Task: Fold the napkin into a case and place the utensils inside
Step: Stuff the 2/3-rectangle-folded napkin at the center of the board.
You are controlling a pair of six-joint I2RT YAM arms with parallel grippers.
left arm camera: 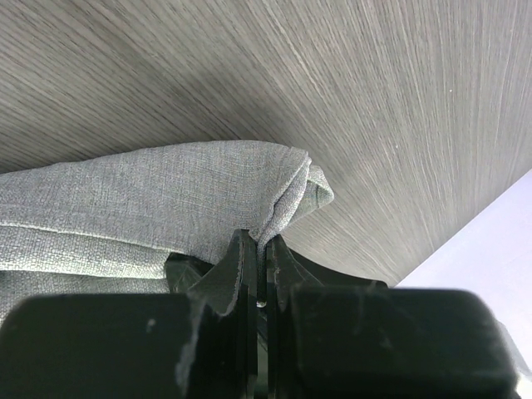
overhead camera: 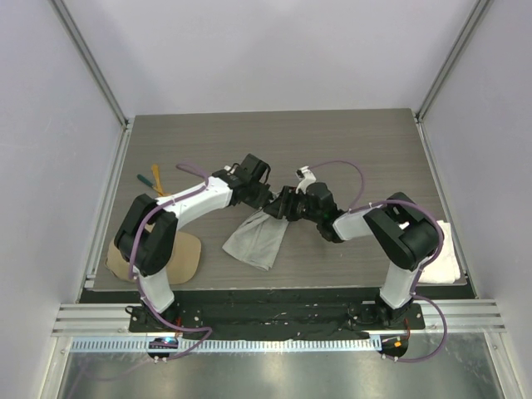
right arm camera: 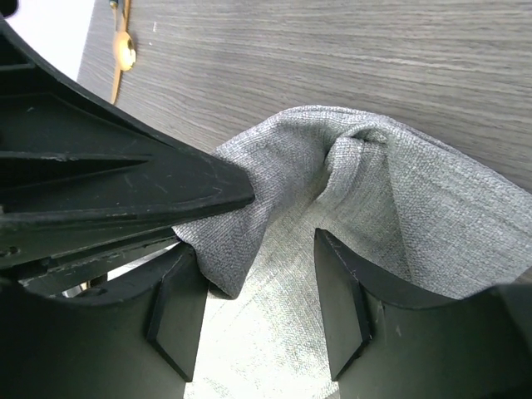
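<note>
Napkin [overhead camera: 259, 239] lies near the centre of the table [overhead camera: 374, 158], a grey, creased, part-folded wedge with its twelve-o'clock corner bunched. Folding is in hand; no case is formed yet. Left gripper [left arm camera: 262, 249] clamps that corner's edge. Right gripper [right arm camera: 253, 266] stands with jaws apart, cloth between them, ungripped. Next move likely calls for closing it, then drawing the fold over evenly. Utensils [overhead camera: 154, 179] wait at ten o'clock.

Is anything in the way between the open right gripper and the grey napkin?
Nothing visible. The napkin has a bunched corner sitting between the open fingers of the right gripper. The left gripper, shut on the cloth, is close beside it on one side but does not block it.
</note>
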